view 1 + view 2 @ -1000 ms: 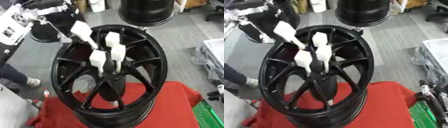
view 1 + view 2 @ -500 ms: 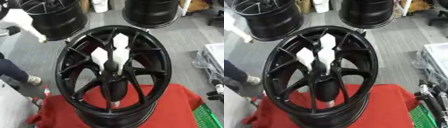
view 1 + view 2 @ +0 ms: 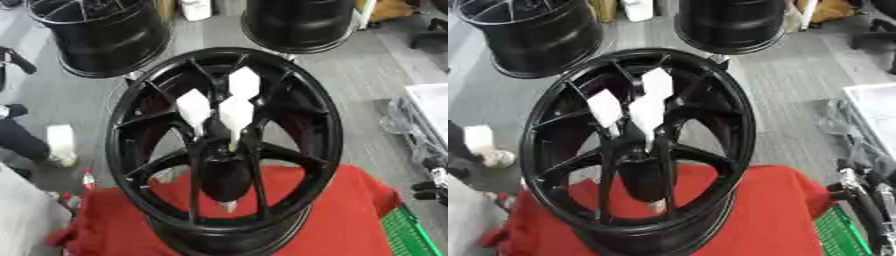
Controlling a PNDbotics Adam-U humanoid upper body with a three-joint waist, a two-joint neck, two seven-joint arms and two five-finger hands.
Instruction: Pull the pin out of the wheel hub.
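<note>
On the red cloth [image 3: 350, 220]: one black wheel hub [image 3: 131, 125], lying nearly flat, spokes facing the camera. At its centre: three white pins [image 3: 234, 114], close together and set among the spokes, untouched by either hand. Lower right edge: right hand [image 3: 859, 197], well apart from the hub, fingers extended nearly level, holding nothing. Beside it: green crate [image 3: 842, 235]. Behind, on the grey floor: two more black wheels [image 3: 101, 35].
</note>
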